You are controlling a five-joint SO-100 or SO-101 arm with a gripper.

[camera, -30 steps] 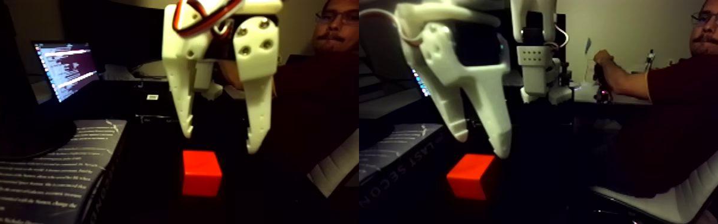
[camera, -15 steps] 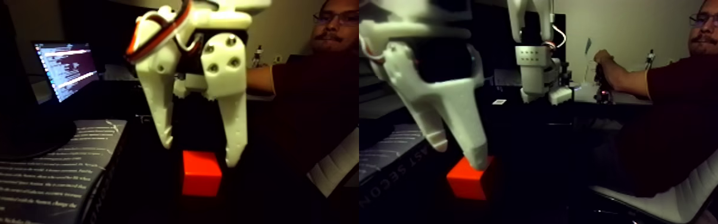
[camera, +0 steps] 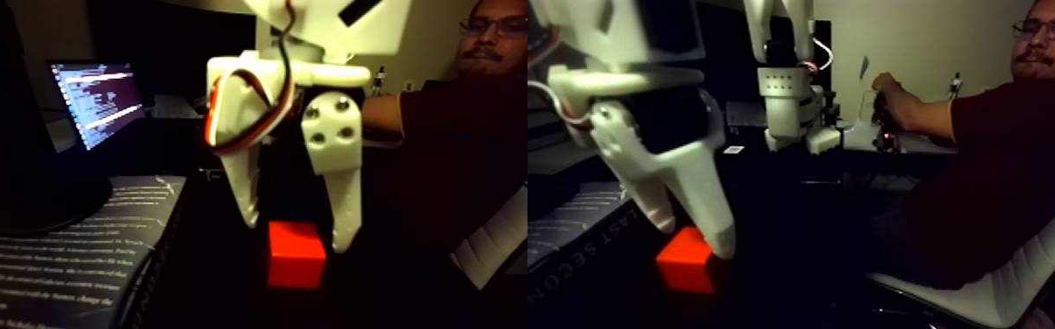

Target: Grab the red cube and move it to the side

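Fixed view, L half: white gripper (camera: 296, 234) fingers spread wide, straddling red cube (camera: 296, 255) top, tips just above/beside its upper corners, nothing gripped. Cube sits on dark tabletop (camera: 220, 289), right of book (camera: 53, 262). R half: front finger (camera: 714, 229) overlaps the cube's right top edge; contact unclear.

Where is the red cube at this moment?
In the fixed view's left half, the red cube sits low on the dark table, just below the open white pincer, right of the printed book.
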